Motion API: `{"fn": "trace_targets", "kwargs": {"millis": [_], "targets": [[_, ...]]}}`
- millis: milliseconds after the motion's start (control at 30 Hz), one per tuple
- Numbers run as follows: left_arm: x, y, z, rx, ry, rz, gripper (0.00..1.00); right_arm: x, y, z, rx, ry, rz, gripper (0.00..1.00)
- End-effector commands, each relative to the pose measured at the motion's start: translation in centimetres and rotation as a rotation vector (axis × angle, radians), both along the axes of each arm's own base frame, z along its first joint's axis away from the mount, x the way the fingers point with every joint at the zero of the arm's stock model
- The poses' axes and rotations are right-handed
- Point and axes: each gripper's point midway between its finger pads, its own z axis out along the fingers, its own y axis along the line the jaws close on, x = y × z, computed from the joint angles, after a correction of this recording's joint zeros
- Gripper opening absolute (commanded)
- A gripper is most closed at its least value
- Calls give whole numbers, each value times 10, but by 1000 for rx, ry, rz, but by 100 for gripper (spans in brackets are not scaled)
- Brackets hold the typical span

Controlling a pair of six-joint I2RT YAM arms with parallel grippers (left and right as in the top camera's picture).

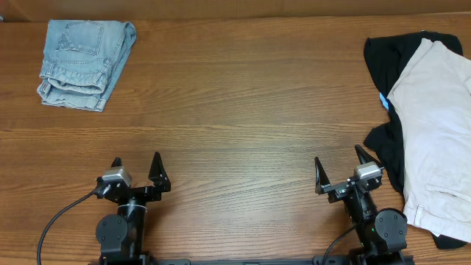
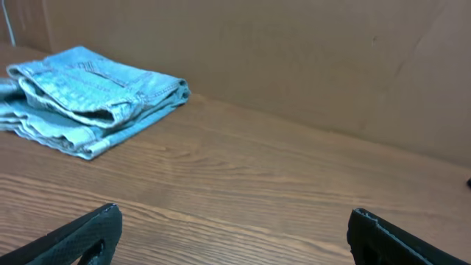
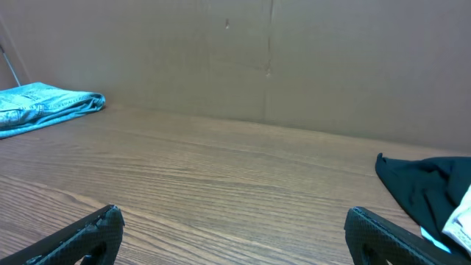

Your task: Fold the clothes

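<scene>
The light-blue denim shorts (image 1: 83, 62) lie folded into a compact stack at the far left corner of the wooden table (image 1: 235, 110), a stitched pocket facing up. They also show in the left wrist view (image 2: 88, 99) and at the left edge of the right wrist view (image 3: 40, 107). My left gripper (image 1: 137, 168) is open and empty near the front edge, far from the shorts; its fingers frame bare wood in its wrist view (image 2: 234, 228). My right gripper (image 1: 341, 168) is open and empty at the front right, also over bare wood (image 3: 234, 228).
Cream-beige trousers (image 1: 438, 125) lie on top of a black garment (image 1: 394, 66) at the right edge, close to my right arm. The black garment shows in the right wrist view (image 3: 423, 188). A brown cardboard wall (image 3: 265, 59) stands behind the table.
</scene>
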Motion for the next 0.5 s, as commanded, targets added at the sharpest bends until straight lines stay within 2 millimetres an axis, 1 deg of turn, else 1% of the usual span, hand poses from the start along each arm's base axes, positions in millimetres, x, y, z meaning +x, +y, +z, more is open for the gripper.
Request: {"fn": "trace_targets", "kwargs": {"millis": [0,467], "targets": [[0,0,1,70,-5,-2,100,0,0,-2,4,-4,2,100],[0,3,0,61,-4,12,100,0,0,-2,4,-4,2,100]]}}
